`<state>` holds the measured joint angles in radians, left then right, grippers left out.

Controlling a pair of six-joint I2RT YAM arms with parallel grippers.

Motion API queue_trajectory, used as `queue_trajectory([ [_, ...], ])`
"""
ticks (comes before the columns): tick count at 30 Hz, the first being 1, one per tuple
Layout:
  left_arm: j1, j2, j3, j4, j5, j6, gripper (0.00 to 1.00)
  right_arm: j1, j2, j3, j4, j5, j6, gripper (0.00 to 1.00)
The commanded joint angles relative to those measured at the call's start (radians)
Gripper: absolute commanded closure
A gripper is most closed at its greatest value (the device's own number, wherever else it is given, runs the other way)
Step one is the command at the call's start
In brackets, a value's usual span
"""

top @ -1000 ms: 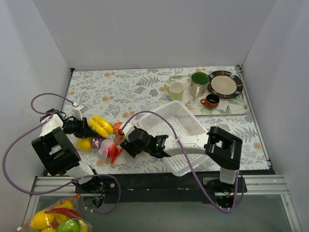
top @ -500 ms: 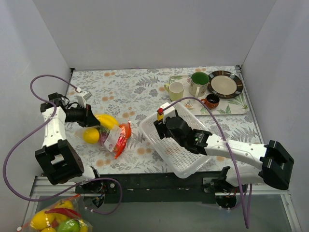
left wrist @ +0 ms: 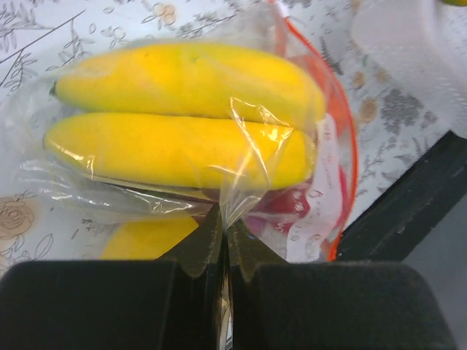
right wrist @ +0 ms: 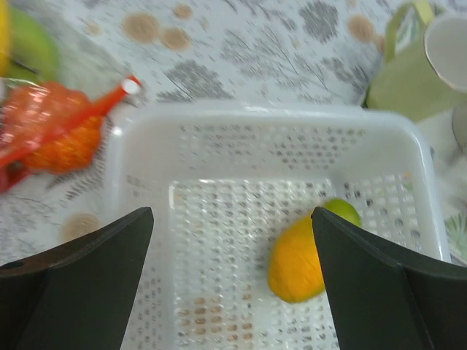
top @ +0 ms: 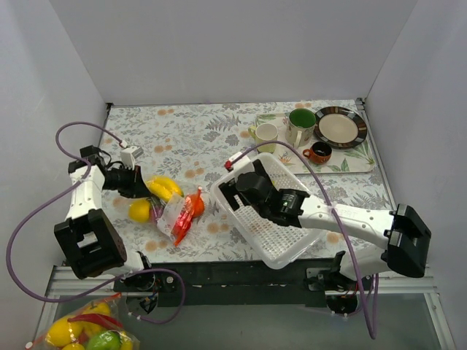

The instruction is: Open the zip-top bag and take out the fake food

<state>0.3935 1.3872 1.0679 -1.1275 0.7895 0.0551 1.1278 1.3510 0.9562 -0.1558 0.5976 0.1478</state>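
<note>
bag (top: 179,213) lies on table (top: 197,131), just left of basket (top: 292,244). its film is pinched by the clenched left gripper (left wrist: 225,224); bananas (left wrist: 182,146) are seen inside. right gripper (right wrist: 230,226) is spread wide over basket, where orange piece (right wrist: 295,264) with green tip lies.

2x zip-top bag (top: 179,215), 3x cup (top: 266,136), 1x plate (top: 340,127), 1x basket (top: 281,248).
</note>
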Motion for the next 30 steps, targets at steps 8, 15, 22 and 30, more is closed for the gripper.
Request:
queue_trajectory([
  [8, -0.001, 0.07, -0.144, 0.296, -0.274, -0.006, 1.0, 0.242, 0.33, 0.277, 0.065, -0.102, -0.103, 0.05],
  [15, -0.002, 0.081, -0.177, 0.324, -0.306, 0.026, 1.0, 0.245, 0.502, 0.338, 0.087, -0.11, -0.094, 0.05],
  [22, -0.002, 0.05, -0.186, 0.293, -0.277, 0.058, 1.0, 0.218, 0.628, 0.43, 0.056, -0.061, -0.119, 0.02],
  [30, -0.002, 0.022, -0.212, 0.282, -0.289, 0.103, 1.0, 0.162, 0.697, 0.496, 0.052, -0.096, -0.14, 0.02],
])
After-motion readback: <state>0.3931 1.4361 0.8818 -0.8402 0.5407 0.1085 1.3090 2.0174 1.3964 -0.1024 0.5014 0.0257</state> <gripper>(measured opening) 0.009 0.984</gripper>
